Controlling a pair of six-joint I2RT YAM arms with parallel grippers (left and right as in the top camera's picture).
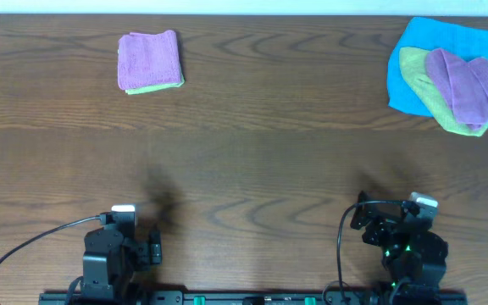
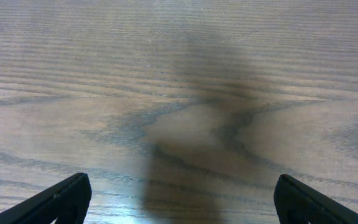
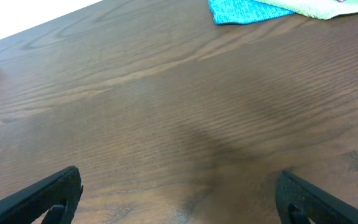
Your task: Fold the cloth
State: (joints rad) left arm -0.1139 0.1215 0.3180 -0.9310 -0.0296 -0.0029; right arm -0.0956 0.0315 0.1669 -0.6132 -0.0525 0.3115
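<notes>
Black, the left tool is gaping wide over the surface, holding nothing; the right tool is gaping wide, empty. Only overhead is showing the cloth, lying crumpled far right atop a yellow-green cloth and blue cloth; the right wrist is catching their edges.

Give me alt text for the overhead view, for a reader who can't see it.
A crumpled purple cloth lies on a yellow-green cloth and a larger blue cloth at the far right corner of a dark wooden table. At far left sits a folded stack, purple over green. The left arm and right arm rest at the near edge, touching no cloth.
</notes>
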